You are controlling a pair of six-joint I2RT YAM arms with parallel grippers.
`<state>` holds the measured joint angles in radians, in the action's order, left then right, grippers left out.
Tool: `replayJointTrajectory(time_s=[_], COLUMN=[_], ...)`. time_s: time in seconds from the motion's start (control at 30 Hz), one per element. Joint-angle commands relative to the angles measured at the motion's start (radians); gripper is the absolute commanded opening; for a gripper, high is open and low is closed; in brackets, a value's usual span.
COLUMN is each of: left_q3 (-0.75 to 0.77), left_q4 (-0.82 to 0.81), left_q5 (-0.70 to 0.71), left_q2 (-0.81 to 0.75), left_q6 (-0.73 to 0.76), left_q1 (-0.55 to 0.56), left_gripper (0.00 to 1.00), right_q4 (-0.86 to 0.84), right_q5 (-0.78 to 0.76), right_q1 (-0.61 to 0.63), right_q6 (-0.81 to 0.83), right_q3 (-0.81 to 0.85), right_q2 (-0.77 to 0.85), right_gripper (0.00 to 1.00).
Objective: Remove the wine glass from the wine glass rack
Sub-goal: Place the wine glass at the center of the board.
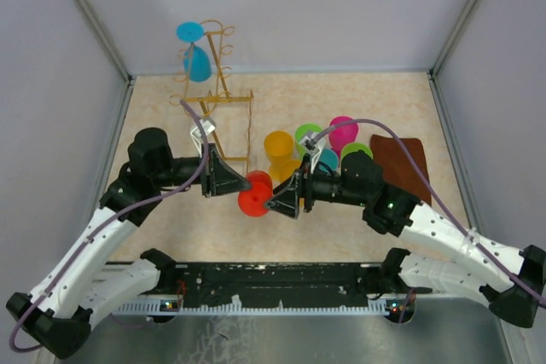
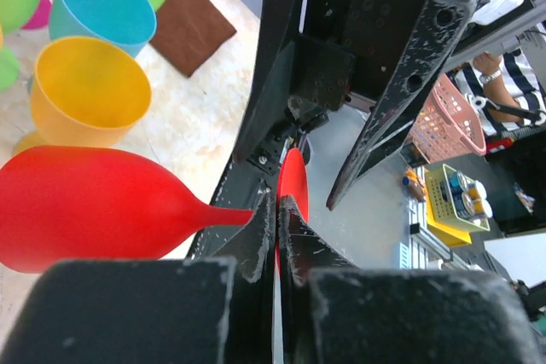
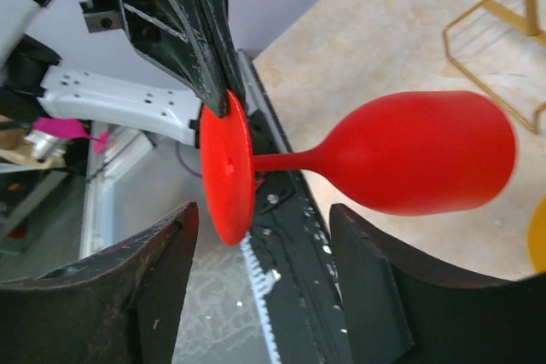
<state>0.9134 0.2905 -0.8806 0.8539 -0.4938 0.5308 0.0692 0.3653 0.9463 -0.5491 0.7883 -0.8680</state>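
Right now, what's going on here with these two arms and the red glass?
The left gripper is shut on the foot of the red wine glass, holding it sideways between the two arms. The right gripper is open, fingers either side of that foot, not gripping; it looks like a handover. A blue wine glass hangs upside down on the wine glass rack at the back.

No legible text or labels anywhere.

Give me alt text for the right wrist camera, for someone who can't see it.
A red wine glass hangs sideways, its round foot clamped by the left pincer. The right pincer stands open either side of the foot; a golden wire rack is behind.
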Motion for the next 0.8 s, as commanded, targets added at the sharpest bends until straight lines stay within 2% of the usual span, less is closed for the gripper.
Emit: replayJointTrajectory(time_s=[0.0, 0.13, 0.4, 0.47, 0.63, 0.77], left_q3=[-0.014, -0.032, -0.058, -0.061, -0.069, -0.077], left_q4=[-0.077, -0.076, -0.076, -0.076, -0.050, -0.039], left_q5=[0.075, 0.116, 0.134, 0.126, 0.089, 0.063], left_q2=[-0.040, -0.078, -0.108, -0.114, -0.140, -0.154], left_q6=[-0.023, -0.024, -0.035, -0.038, -0.032, -0.037], left_q1=[0.012, 0.014, 0.015, 0.014, 0.014, 0.014], left_gripper=[0.00, 0.00, 0.00, 0.02, 0.25, 0.29], right_q4=[-0.142, -0.189, -0.240, -0.252, -0.289, -0.309], right_q5=[0.093, 0.099, 0.107, 0.096, 0.057, 0.047], right_q1=[0.000, 0.001, 0.000, 0.001, 0.000, 0.000], right_q6=[-0.062, -0.077, -0.081, -0.083, -0.073, -0.067], right_q3=[0.068, 0.075, 0.083, 0.080, 0.073, 0.073], right_q2=[-0.043, -0.059, -0.075, -0.072, -0.063, -0.064], right_gripper=[0.56, 0.33, 0.00, 0.00, 0.00, 0.00])
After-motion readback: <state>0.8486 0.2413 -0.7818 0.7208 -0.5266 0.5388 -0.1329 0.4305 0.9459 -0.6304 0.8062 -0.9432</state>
